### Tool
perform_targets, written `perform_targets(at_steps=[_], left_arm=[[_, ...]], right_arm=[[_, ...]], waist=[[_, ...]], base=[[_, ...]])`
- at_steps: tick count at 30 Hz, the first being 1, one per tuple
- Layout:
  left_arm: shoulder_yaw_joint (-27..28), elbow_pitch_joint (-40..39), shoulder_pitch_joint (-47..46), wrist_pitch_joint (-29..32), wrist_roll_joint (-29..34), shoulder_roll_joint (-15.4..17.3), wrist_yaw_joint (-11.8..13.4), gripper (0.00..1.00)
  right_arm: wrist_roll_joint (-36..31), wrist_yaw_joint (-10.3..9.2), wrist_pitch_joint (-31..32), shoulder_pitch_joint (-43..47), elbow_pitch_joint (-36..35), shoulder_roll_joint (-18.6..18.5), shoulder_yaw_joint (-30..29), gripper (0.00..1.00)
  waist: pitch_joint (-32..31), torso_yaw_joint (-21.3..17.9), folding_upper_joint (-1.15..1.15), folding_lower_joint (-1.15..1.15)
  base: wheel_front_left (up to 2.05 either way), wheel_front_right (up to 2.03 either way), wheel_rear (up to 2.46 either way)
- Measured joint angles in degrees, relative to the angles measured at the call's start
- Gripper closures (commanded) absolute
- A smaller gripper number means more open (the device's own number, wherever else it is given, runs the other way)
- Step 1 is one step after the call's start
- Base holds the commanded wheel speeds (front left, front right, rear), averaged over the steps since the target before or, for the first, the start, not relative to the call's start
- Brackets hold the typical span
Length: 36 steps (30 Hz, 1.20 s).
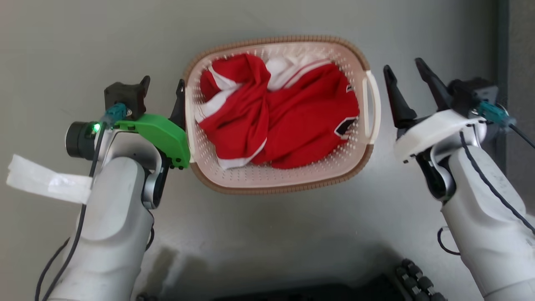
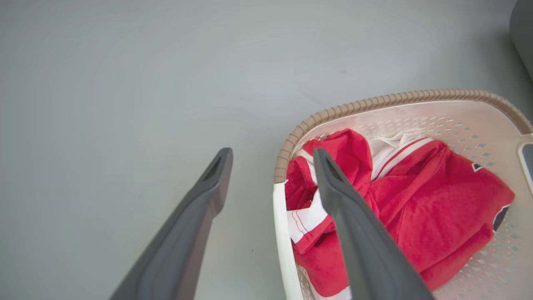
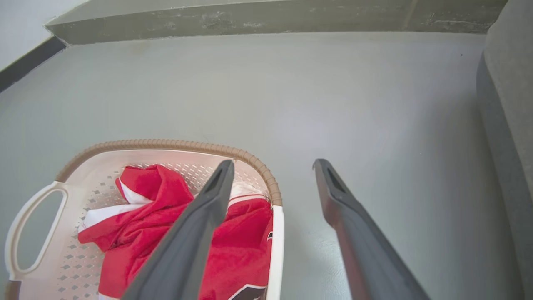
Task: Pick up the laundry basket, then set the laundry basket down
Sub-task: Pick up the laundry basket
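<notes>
Both rounded pale-grey forearms (image 1: 113, 209) carry black cables (image 1: 501, 196) and teal connectors (image 1: 115, 113), each ending in 2 tapered dark-grey fingers (image 1: 395, 98). The left wrist wears a green plastic cover (image 1: 161, 133) and a crumpled white tape strip (image 1: 46, 179); the right wrist, a white plastic cover (image 1: 434, 127).

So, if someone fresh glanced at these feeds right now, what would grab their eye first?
First the red and white garment, bunched inside the laundry basket on the grey floor at the middle of the head view. Then the two grippers flanking it: the left gripper open at the basket's left edge, and the right gripper open beside its right handle.
</notes>
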Motion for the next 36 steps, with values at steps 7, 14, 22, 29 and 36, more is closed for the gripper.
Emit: perform_targets(at_steps=[7, 14, 22, 29, 36], left_arm=[[-0.05, 6.25, -2.27, 0.43, -0.19, -0.05, -1.63, 0.00], [-0.10, 10.78, -4.28, 0.51, -0.33, -0.04, -3.32, 0.00], [0.00, 16.04, -9.52, 2.08, -2.43, -0.47, -4.33, 0.86], [0.10, 19.18, -11.89, 2.24, -3.77, -2.01, -5.26, 1.00], [0.08, 21.64, -13.28, 1.55, -4.10, -2.08, -5.81, 1.00]], right_arm=[[-0.14, 0.56, -0.08, -2.44, 5.02, 0.99, 1.35, 0.00], [-0.14, 1.32, -0.09, -4.12, 9.15, 2.22, 2.90, 0.00], [-1.21, 2.05, -0.02, -7.51, 13.93, 2.24, 5.19, 0.52], [-0.90, 2.49, 0.38, -9.09, 17.20, 3.71, 5.83, 1.00], [0.23, 2.72, -0.15, -10.65, 19.51, 3.80, 5.95, 1.00]], waist=[[4.73, -0.76, 0.00, 0.00], [7.54, -1.57, 0.00, 0.00], [10.36, -1.79, 0.00, 0.00], [11.03, -1.58, 0.00, 0.00], [10.93, -1.64, 0.00, 0.00]], base=[[0.00, 0.00, 0.00], [0.00, 0.00, 0.00], [0.00, 0.00, 0.00], [0.00, 0.00, 0.00], [0.00, 0.00, 0.00]])
